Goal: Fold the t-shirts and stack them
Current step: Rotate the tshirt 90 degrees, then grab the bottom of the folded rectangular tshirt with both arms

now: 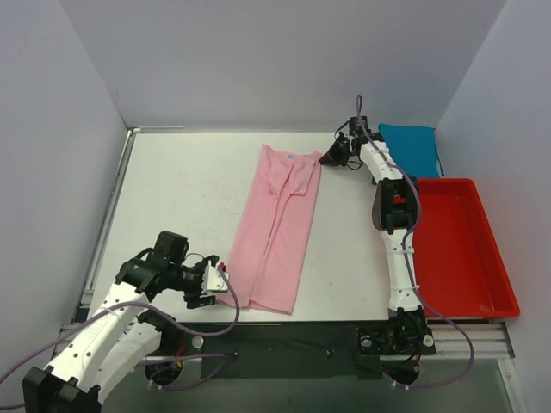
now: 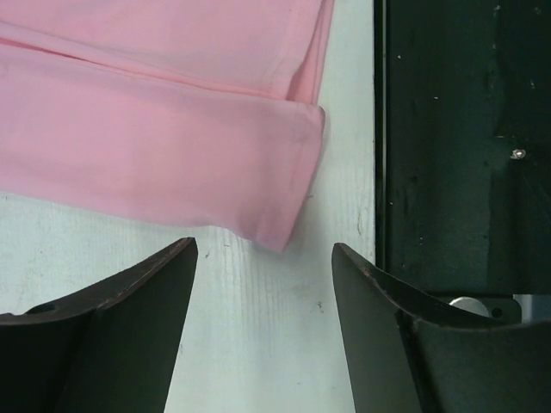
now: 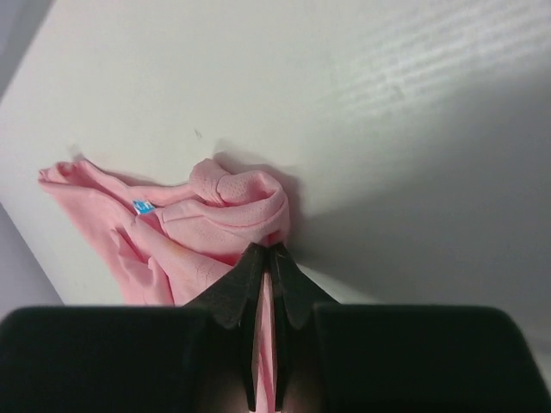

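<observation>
We see the pink t-shirt (image 1: 280,228) lying in the middle of the worktop (image 1: 181,198) as a long narrow strip, its collar at the far end and its hem near the front edge. The teal t-shirt (image 1: 409,142) lies apart in the far right corner, behind the red tray (image 1: 461,249).

The right end effector (image 3: 267,258) is closed on a small bunch of pink cloth at the far right corner of the strip. The left end effector (image 2: 263,249) is wide and holds nothing; the near left corner of the hem lies just in front of its fingers.

We think the main danger is an uneven lift. If the right arm pulls while the left has no grip, the strip may drag over the worktop and the side folds may fall open. The right pinch looks thin, so the cloth could slip out. The left fingers may also catch only the top layer, or miss the corner, and then the fold would come out crooked.
</observation>
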`<state>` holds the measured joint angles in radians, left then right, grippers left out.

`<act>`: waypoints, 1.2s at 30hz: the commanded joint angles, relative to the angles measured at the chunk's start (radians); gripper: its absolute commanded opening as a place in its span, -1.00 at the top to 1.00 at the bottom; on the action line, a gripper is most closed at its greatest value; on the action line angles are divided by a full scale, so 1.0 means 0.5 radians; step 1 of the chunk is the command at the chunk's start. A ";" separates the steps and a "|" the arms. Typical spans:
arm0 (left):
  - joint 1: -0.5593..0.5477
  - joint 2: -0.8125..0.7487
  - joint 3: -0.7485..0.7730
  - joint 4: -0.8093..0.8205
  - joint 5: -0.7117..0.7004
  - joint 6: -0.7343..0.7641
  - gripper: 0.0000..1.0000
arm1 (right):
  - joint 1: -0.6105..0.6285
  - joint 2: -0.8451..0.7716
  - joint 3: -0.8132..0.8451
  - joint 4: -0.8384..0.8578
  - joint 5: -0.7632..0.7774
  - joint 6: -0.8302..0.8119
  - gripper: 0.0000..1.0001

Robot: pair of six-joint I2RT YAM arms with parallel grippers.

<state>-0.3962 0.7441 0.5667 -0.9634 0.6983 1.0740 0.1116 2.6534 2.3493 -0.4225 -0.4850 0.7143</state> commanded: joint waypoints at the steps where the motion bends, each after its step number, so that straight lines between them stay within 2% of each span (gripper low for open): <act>1: -0.011 0.119 -0.047 0.337 0.076 -0.068 -0.48 | -0.061 0.019 0.103 0.451 0.004 0.314 1.00; 4: -0.057 0.257 -0.041 0.497 0.030 -0.090 -0.49 | -0.057 -0.033 0.082 0.541 -0.085 0.238 0.37; 6: -0.097 0.386 -0.008 0.525 -0.040 0.023 -0.49 | -0.054 -0.170 -0.107 0.526 -0.149 0.100 0.21; 7: -0.103 0.468 -0.004 0.510 -0.062 0.079 -0.49 | -0.054 -0.338 -0.200 0.526 -0.165 0.038 0.11; 8: -0.107 0.500 0.002 0.500 -0.074 0.222 -0.50 | -0.051 -0.428 -0.432 0.526 -0.153 -0.114 0.02; 9: -0.107 0.533 0.002 0.446 -0.074 0.293 -0.50 | -0.039 -0.650 -0.574 0.550 -0.138 -0.207 -0.07; 10: -0.113 0.543 0.005 0.396 -0.050 0.519 -0.50 | -0.033 -0.759 -0.818 0.578 -0.144 -0.366 -0.16; 11: -0.113 0.555 0.005 0.268 -0.047 0.658 -0.50 | -0.012 -1.012 -0.976 0.633 -0.144 -0.467 -0.23; 12: -0.128 0.564 -0.001 0.203 -0.047 0.838 -0.52 | 0.025 -1.127 -1.257 0.661 -0.162 -0.666 -0.25; 13: -0.140 0.580 -0.013 0.166 -0.056 0.901 -0.52 | 0.044 -1.380 -1.390 0.734 -0.205 -0.762 -0.25; 14: -0.165 0.589 -0.017 0.181 -0.092 0.932 -0.52 | 0.111 -1.626 -1.683 0.762 -0.281 -0.982 -0.24; 15: -0.180 0.616 -0.014 0.245 -0.117 0.923 -0.52 | 0.148 -1.750 -1.807 0.783 -0.348 -1.105 -0.19; 16: -0.208 0.644 -0.017 0.322 -0.142 0.871 -0.52 | 0.251 -1.933 -2.064 0.768 -0.480 -1.404 -0.17; 17: -0.217 0.650 0.005 0.362 -0.154 0.853 -0.51 | 0.301 -2.041 -2.170 0.732 -0.560 -1.544 -0.17; 18: -0.235 0.675 0.008 0.399 -0.154 0.843 -0.50 | 0.399 -2.206 -2.411 0.719 -0.734 -1.779 -0.17; 20: -0.257 0.684 0.008 0.408 -0.160 0.883 -0.50 | 0.531 -2.415 -2.745 0.725 -0.946 -2.053 -0.18; 22: -0.275 0.690 -0.004 0.402 -0.185 0.944 -0.50 | 0.684 -2.587 -3.010 0.710 -1.033 -2.338 -0.20; 23: -0.287 0.693 -0.010 0.408 -0.197 0.947 -0.49 | 0.758 -2.634 -3.121 0.588 -1.012 -2.592 -0.22; 25: -0.300 0.705 -0.026 0.466 -0.203 0.871 -0.47 | 0.991 -2.751 -3.231 0.425 -0.787 -2.790 -0.24; 28: -0.340 0.727 -0.047 0.576 -0.221 0.822 -0.36 | 1.285 -2.818 -3.352 0.428 -0.555 -2.821 -0.22; 31: -0.438 0.718 -0.106 0.635 -0.298 0.782 -0.16 | 1.573 -2.816 -3.468 0.526 -0.271 -2.886 -0.15; 36: -0.499 0.736 -0.139 0.647 -0.375 0.788 0.08 | 1.838 -2.712 -3.554 0.716 0.025 -2.963 -0.15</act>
<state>-0.6254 1.1042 0.5030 -0.6788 0.5385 1.4689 0.9707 1.2831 0.5949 -0.1558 -0.6155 -0.6731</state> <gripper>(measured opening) 0.494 0.573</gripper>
